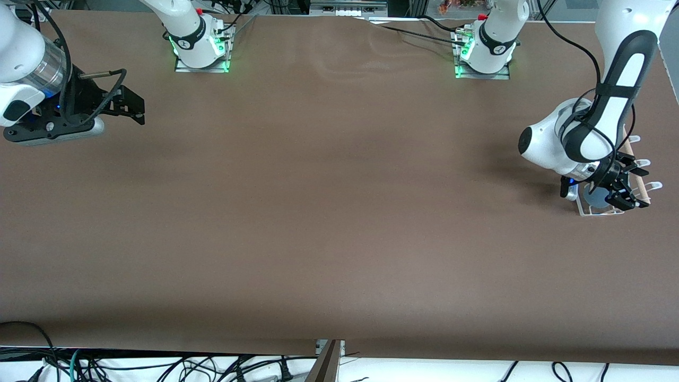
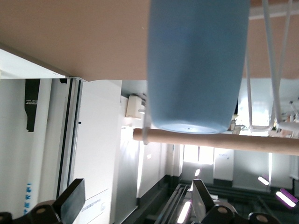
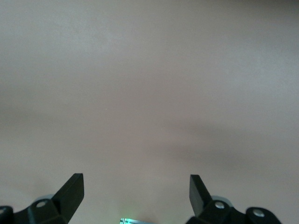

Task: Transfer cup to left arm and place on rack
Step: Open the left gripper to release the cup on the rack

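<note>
The light-blue cup (image 1: 596,197) stands in the white wire rack (image 1: 604,212) at the left arm's end of the table, closed base up. In the left wrist view the cup (image 2: 196,65) sits among the wire loops (image 2: 275,70), beside the pale wooden dowel (image 2: 233,141). My left gripper (image 1: 639,188) is open and empty just over the rack, its fingers (image 2: 72,196) apart from the cup. My right gripper (image 1: 139,110) is open and empty, waiting above the table at the right arm's end; its wrist view shows only bare table between the fingers (image 3: 72,189).
The brown table (image 1: 339,212) bears nothing else. The two arm bases (image 1: 201,48) (image 1: 482,53) stand along its edge farthest from the front camera. Cables hang below the edge nearest that camera.
</note>
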`<state>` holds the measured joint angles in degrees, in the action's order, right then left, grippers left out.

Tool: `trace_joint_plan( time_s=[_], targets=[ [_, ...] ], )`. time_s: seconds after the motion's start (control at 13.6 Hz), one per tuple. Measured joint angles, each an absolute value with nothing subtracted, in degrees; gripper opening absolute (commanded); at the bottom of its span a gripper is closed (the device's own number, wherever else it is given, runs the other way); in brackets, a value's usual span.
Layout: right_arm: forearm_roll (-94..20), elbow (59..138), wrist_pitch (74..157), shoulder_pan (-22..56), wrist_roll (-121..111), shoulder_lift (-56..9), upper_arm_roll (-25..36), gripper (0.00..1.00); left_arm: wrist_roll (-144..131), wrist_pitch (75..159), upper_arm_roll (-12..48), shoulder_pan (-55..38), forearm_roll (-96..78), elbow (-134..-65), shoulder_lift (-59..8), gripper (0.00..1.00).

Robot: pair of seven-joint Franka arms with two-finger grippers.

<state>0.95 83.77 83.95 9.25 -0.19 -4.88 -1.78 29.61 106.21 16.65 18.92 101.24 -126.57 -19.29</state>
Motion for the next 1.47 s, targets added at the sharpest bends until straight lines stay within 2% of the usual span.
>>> trace_joint_plan(
  time_s=[0.37,0.66,0.81,1.47],
  targets=[
    [0.94,83.77,83.95,9.25,-0.19,-4.88,-1.78,1.00,29.52,106.19,20.37,18.21,80.14,-119.21,-18.20,1.00],
    [0.93,83.77,83.95,9.25,-0.19,-4.88,-1.77,1.00,29.35,105.55,20.42,17.12,48.42,-108.56,-16.13,1.00],
    [0.90,83.77,83.95,9.36,-0.20,-4.87,-1.81,1.00,29.41,103.98,20.44,16.93,38.13,-104.06,-14.74,1.00],
    [0.91,83.66,84.31,10.46,-0.26,-4.85,-1.87,1.00,5.88,83.52,18.96,10.16,8.87,-83.47,-12.80,1.00]
  ],
)
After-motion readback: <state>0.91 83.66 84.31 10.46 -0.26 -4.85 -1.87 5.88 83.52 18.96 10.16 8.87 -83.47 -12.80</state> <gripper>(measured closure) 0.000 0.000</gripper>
